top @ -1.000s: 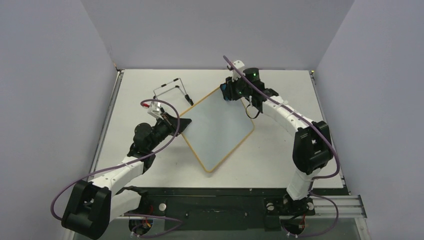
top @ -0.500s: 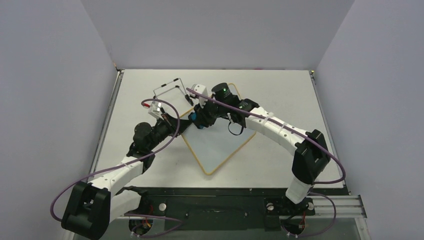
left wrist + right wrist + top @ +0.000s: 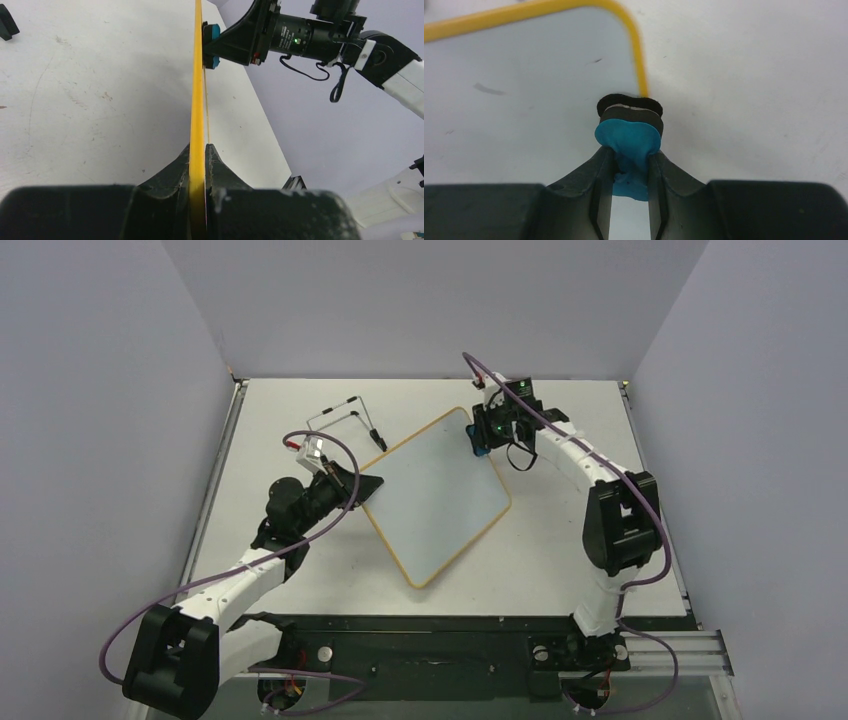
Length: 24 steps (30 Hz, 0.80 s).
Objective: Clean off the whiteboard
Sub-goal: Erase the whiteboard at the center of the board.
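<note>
The whiteboard [image 3: 435,495], white with a yellow frame, is held up at a slant over the table, tilted like a diamond. My left gripper [image 3: 368,487] is shut on its left corner. In the left wrist view the yellow edge [image 3: 197,100] runs straight out from between the fingers of that gripper [image 3: 199,150]. My right gripper [image 3: 480,435] is shut on a blue eraser [image 3: 628,137] with a black felt pad. The eraser rests on the board [image 3: 524,75] at its far right corner. A faint grey smudge [image 3: 489,90] shows on the white face. No writing shows from above.
A thin silver wire stand [image 3: 345,420] sits on the table behind the board's left side. The white table [image 3: 560,540] is walled on three sides, with a metal rail along its left edge [image 3: 215,490]. The arm bases stand at the near edge.
My right gripper swept the eraser from the far corner across the board toward the left gripper, then back to the far right corner. The left gripper kept its hold on the board.
</note>
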Motion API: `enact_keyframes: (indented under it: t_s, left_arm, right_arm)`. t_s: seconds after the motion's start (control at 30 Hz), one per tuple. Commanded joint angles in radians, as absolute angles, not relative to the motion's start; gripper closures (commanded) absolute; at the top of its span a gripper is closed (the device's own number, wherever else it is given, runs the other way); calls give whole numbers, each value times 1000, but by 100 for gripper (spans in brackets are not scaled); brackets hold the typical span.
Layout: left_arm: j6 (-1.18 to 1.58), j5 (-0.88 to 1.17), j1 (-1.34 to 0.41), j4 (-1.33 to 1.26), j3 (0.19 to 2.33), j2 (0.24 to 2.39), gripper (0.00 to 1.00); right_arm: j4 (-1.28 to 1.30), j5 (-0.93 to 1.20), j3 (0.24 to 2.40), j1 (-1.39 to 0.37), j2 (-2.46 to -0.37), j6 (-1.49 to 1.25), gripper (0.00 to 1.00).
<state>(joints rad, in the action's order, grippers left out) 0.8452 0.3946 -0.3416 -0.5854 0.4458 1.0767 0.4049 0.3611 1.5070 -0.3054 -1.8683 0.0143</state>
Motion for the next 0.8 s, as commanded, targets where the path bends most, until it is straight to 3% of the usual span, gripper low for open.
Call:
enact_keyframes:
  t_s: [0.0, 0.2, 0.53, 0.77]
  left_arm:
    - [788, 555, -367, -788, 530, 1047, 100]
    - [796, 536, -367, -800, 521, 1038, 100]
    - [803, 533, -368, -807, 523, 1034, 100]
    - [839, 494, -367, -853, 517, 1045, 100]
  right_arm:
    - [420, 461, 1416, -489, -1766, 61, 100]
    - [366, 567, 1345, -640, -1645, 74, 100]
    - [259, 370, 1233, -340, -1671, 15, 100]
    - [233, 478, 1126, -489, -1574, 71, 100]
